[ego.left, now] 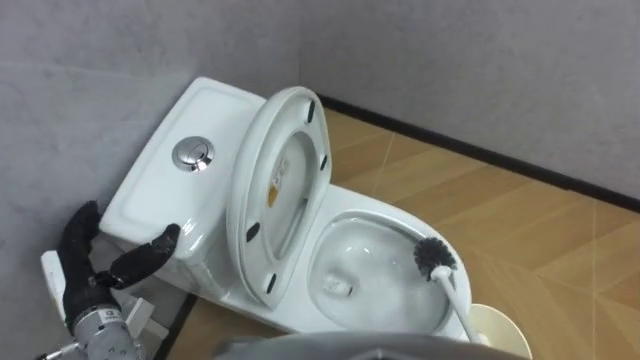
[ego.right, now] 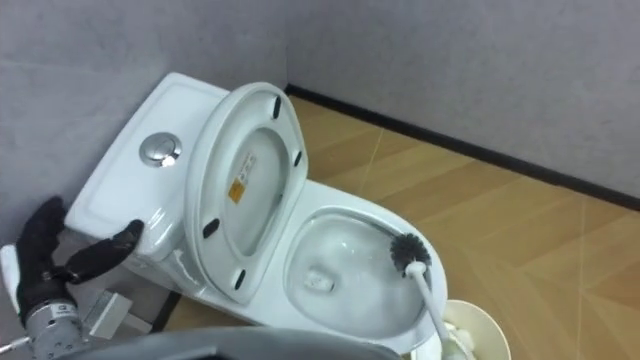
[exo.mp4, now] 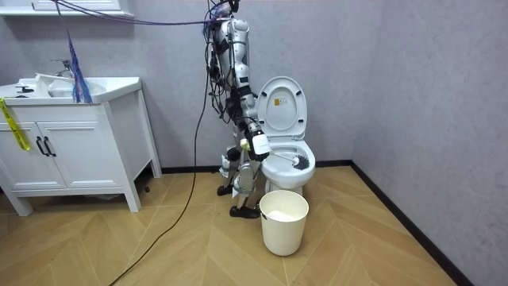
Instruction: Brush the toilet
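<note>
A white toilet (ego.left: 385, 215) stands against the grey wall with its seat and lid (ego.left: 285, 185) raised against the tank (ego.left: 165, 170). A toilet brush with a black head (ego.left: 434, 256) rests inside the bowl at its right rim. Its white handle (ego.left: 462, 310) runs down toward the lower right. In the room view the handle leads from the bowl (exo.mp4: 298, 161) to my right hand (exo.mp4: 258, 145), which grips it. My black left hand (ego.left: 85, 275) hovers at the lower left beside the tank's corner, fingers spread and holding nothing.
A cream waste bin (exo.mp4: 283, 221) stands on the wood floor just in front of the toilet, its rim showing at the lower right (ego.left: 497, 325). I stand at the room view's left of the bowl. A white vanity cabinet (exo.mp4: 75, 143) is further left.
</note>
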